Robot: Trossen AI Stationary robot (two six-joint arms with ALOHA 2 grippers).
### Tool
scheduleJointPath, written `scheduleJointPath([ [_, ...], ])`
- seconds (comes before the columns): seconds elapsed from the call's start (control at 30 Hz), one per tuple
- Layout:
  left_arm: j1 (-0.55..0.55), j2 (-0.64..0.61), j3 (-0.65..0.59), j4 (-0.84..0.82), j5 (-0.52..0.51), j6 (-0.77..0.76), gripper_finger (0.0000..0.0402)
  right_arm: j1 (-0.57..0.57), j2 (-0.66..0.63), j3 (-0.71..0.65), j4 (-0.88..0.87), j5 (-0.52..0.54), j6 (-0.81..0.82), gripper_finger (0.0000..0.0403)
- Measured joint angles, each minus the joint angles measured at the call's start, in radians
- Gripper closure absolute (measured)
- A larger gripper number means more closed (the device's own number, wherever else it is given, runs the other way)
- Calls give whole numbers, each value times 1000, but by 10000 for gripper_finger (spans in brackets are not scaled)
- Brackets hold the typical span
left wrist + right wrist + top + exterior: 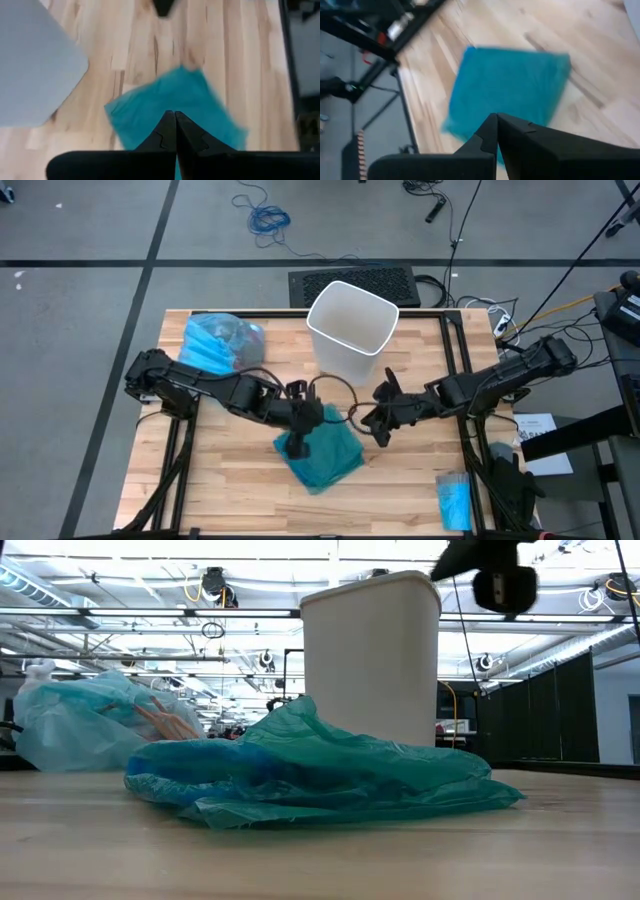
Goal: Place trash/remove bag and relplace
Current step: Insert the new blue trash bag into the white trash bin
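Note:
The light sky-blue bag (218, 343) lies bunched at the table's far left corner, with brown paper scraps showing through it (168, 720). The red-and-white tube is hidden. The white bin (350, 330) stands unlined at the far middle. A folded darker teal bag (325, 455) lies flat on the table's middle (320, 775). My left gripper (298, 442) hovers shut over the teal bag's left part (170, 100). My right gripper (380, 425) hovers shut just right of the teal bag (510, 85). Neither gripper reaches down to the tabletop in the low view.
A small bright-blue roll (453, 500) sits on the table's near right corner. A dark keyboard-like mat (352, 283) lies behind the bin. Bare wood lies along the table's near edge and its left side. A dark arm part (500, 580) hangs high beside the bin (372, 660).

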Motion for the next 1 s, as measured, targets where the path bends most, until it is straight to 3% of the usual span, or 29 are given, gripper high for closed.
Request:
scheduleJointPath([
  [0.17, 13, 0, 0, 38, 20, -204, 402, 69, 62, 0, -68, 19, 58, 403],
  [0.37, 11, 0, 0, 33, 28, -218, 402, 130, 185, 0, -39, 27, 126, 394],
  [0.6, 11, 0, 0, 24, 130, -199, 402, 138, 277, 0, 64, 22, 133, 299],
  [0.77, 5, 0, 0, -24, 240, -201, 402, 124, 288, -14, 8, 30, 223, 224],
  [0.9, -18, 0, 0, -126, 243, -201, 402, 117, 288, -80, 33, 30, 285, 198],
  [1.0, -47, 0, -1, -192, 164, -201, 402, 113, 288, -163, 200, 30, 322, 198],
])
